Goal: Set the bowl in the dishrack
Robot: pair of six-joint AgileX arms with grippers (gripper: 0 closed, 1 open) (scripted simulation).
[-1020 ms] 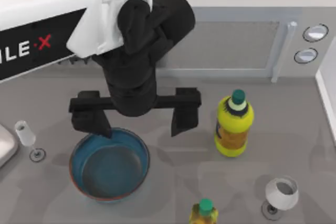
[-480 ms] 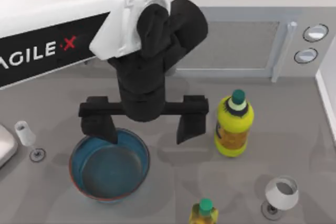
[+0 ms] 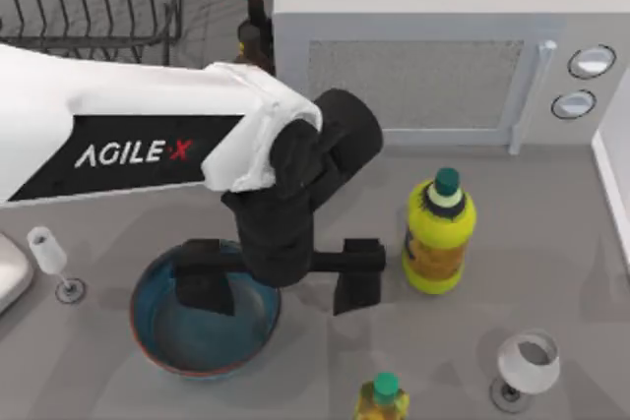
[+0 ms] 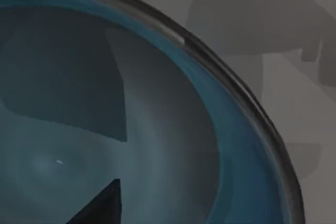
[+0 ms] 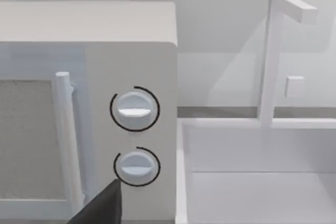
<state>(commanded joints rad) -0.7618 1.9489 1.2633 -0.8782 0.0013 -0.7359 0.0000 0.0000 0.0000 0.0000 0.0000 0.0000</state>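
The left gripper [image 3: 281,287] was held wide open over the bowl [image 3: 205,310], one finger inside it. The dishrack [image 3: 94,2] was seen far behind.

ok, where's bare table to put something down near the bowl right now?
Bare table lies between the yellow bottle and the right edge, in front of the microwave. A smaller patch sits between the bowl and the wine glass. It's crowded at the bowl: the left hand, open, straddles its rim, with another glass beside it.
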